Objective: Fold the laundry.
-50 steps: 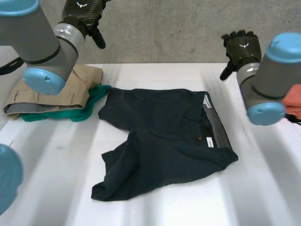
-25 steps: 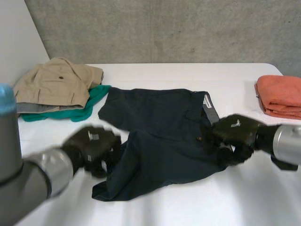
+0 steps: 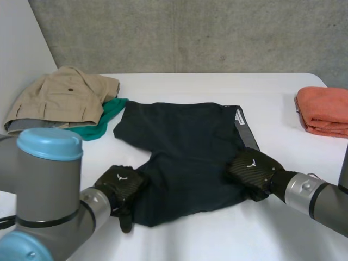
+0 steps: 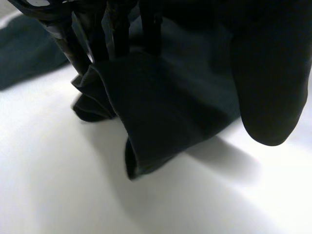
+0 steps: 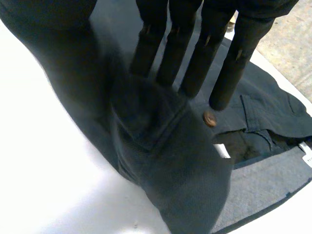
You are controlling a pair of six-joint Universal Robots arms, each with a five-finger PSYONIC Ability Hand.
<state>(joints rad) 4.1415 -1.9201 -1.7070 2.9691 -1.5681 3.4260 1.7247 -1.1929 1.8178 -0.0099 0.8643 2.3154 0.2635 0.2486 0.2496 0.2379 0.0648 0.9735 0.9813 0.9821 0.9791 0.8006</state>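
Note:
Dark navy shorts [image 3: 185, 147] lie spread on the white table [image 3: 217, 239], waistband to the right. My left hand [image 3: 119, 185] sits at the near left leg hem. In the left wrist view its straight fingers [image 4: 122, 24] go behind a raised fold of the hem [image 4: 156, 107], and the thumb [image 4: 265, 73] stands apart beside it. My right hand [image 3: 251, 167] is on the near corner of the waistband. There its fingers [image 5: 195, 53] lie on the cloth near a button [image 5: 210, 118], and a bunch of cloth [image 5: 146, 112] is pinched up between them and the thumb.
A tan garment [image 3: 62, 98] lies on a green one [image 3: 103, 122] at the back left corner. A folded orange cloth [image 3: 325, 111] sits at the right edge. A concrete wall stands behind the table.
Both arms came down from high at the back onto the shorts. The near left leg hem has been drawn in to the right, and the waistband corner is bunched under my right hand.

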